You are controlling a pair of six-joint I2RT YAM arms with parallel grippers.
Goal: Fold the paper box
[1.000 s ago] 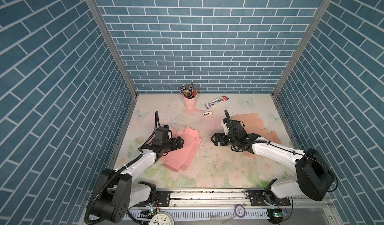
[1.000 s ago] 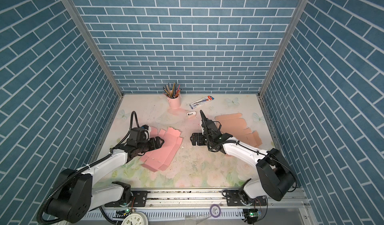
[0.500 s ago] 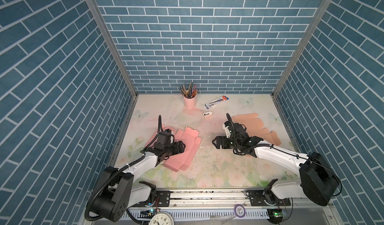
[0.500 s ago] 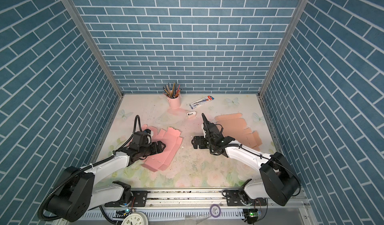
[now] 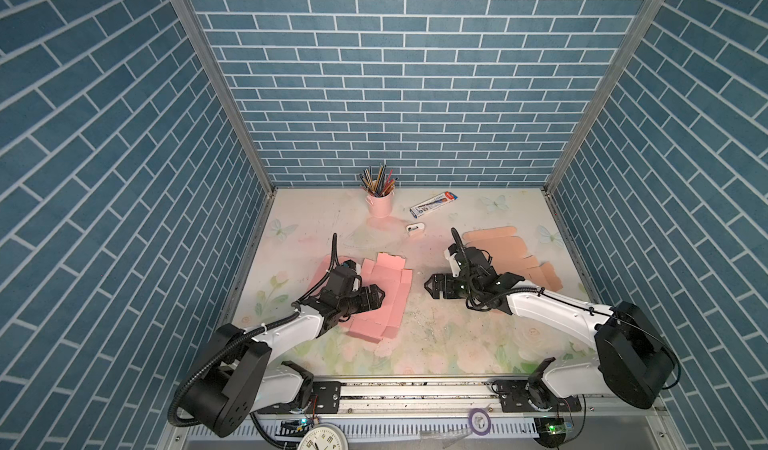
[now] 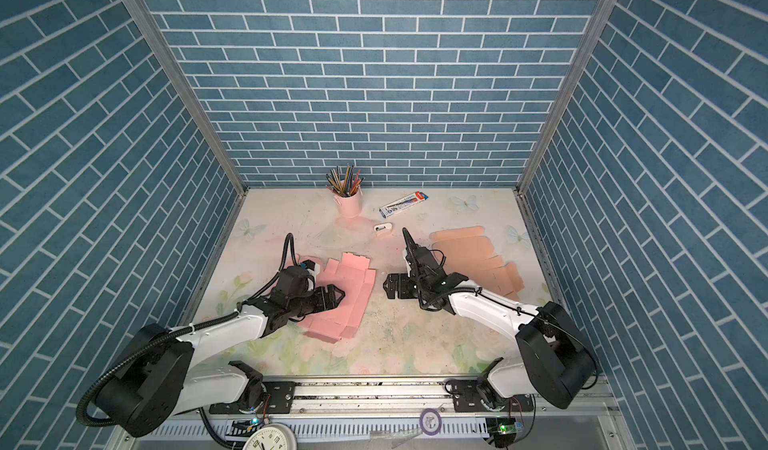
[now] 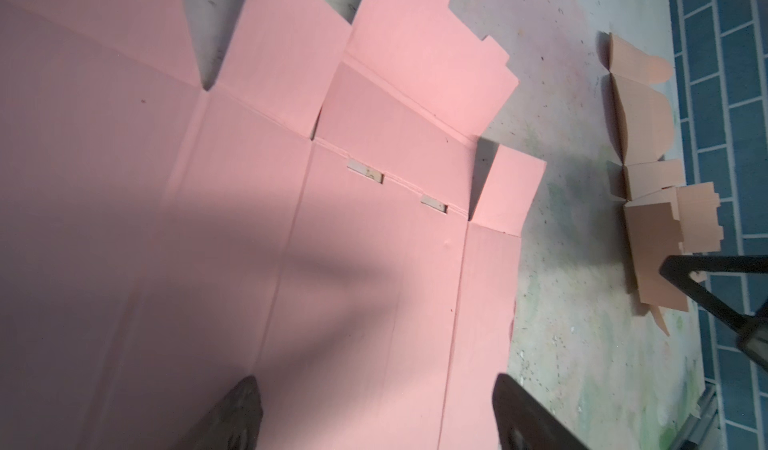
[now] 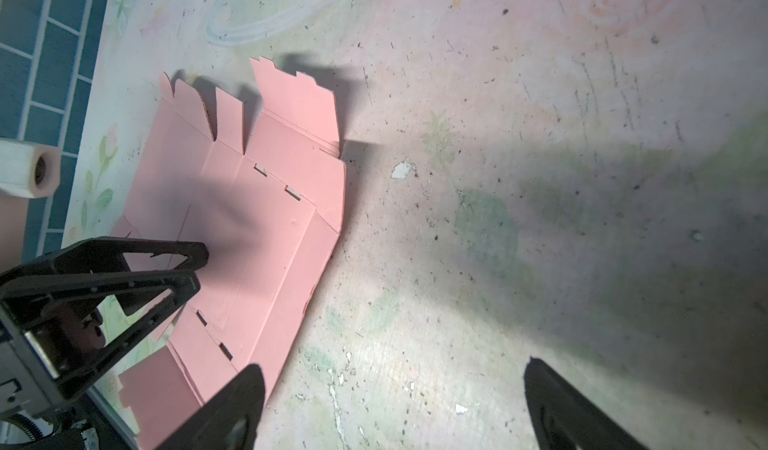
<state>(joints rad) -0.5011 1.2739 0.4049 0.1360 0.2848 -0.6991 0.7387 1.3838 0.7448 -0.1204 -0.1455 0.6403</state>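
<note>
**Flat, Unfolded, Ungripped**

Find the paper box (image 5: 395,302) lying flat and unfolded left of the desk's (image 5: 436,344) middle, toward the left edge. Over its left part, see the left gripper (image 5: 378,296) spread wide, grasping nothing. Near its right side, over bare desk, see the right gripper (image 5: 428,289), likewise released. Toward the right edge, note the stacked orange blanks (image 5: 511,252).

A robot lab booth, shown by brick-print walls (image 5: 395,94), floral tabletop (image 5: 436,344), mounting rail (image 5: 415,390)
</note>
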